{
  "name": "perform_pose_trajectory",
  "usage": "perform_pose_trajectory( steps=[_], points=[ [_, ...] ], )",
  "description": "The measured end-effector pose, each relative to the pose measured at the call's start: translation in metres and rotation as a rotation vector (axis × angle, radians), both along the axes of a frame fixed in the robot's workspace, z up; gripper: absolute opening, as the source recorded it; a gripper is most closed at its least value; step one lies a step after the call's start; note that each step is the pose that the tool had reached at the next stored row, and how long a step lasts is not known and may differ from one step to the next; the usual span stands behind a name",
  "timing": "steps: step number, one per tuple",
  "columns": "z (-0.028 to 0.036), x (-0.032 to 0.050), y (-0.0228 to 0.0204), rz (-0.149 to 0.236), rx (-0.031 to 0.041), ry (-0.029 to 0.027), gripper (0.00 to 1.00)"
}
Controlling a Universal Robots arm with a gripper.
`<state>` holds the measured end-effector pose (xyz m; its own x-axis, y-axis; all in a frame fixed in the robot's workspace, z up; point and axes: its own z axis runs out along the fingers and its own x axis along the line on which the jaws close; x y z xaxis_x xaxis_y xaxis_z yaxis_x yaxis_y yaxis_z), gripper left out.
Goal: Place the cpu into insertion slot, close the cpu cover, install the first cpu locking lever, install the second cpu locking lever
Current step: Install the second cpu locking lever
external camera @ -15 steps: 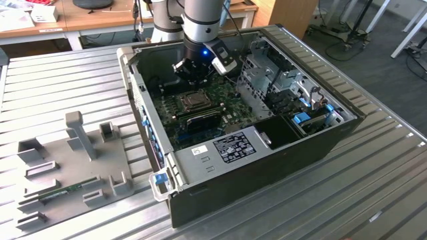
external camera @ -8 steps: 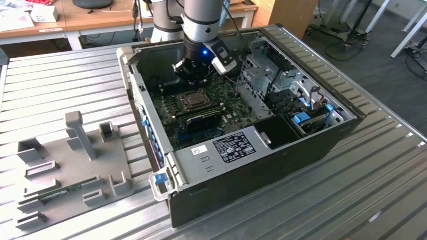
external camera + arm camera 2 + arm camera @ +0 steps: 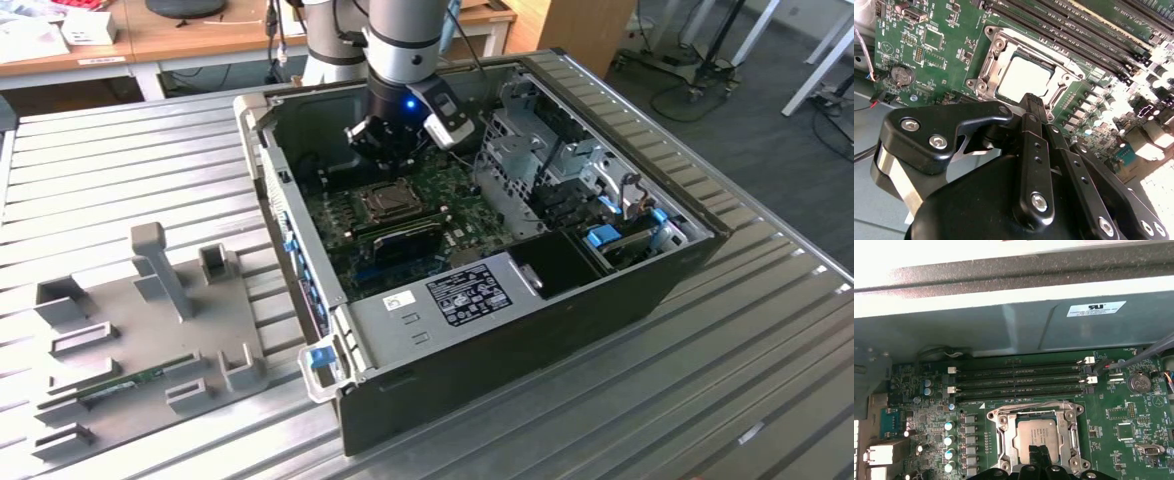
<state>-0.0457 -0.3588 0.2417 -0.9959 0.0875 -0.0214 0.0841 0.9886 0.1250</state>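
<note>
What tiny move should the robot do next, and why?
Probably ease the end effector down onto the edge of the cpu cover: the cpu already sits in the insertion slot, the cover lies around it, and the end effector hangs close over that edge.

Green motherboard point(image 3: 1134, 440) w/ black memory slots point(image 3: 1019, 381) tipped in white clips; cpu point(image 3: 1037, 437) dull pale grey, inside silvery cpu cover point(image 3: 1072, 440) frame. Gripper point(image 3: 1035, 102) is glossy black w/ silver screw heads in second wrist view; in exterior view a blue light glows on the arm just above it. PC case point(image 3: 534, 330) is black outside, grey metal inside w/ blue tabs, on a silvery ribbed table point(image 3: 747, 400); grey fixture tray point(image 3: 147, 330) beside it.
</note>
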Motion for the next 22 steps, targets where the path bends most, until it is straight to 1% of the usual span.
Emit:
perform_pose_trajectory(
  steps=[3, 8, 13, 18, 20, 22],
  points=[
    [0.0, 0.0, -0.0033, 0.0, -0.0044, 0.0, 0.1],
    [0.0, 0.0, -0.0093, 0.0, -0.0148, 0.0001, 0.1],
    [0.0, 0.0, -0.0166, 0.0, -0.0211, 0.0, 0.1],
    [0.0, 0.0, -0.0216, 0.0, -0.0297, 0.0, 0.1],
    [0.0, 0.0, -0.0236, 0.0, -0.0322, 0.0, 0.1],
    [-0.0001, 0.0, -0.0245, 0.0, -0.0338, 0.0, 0.1]
  ],
)
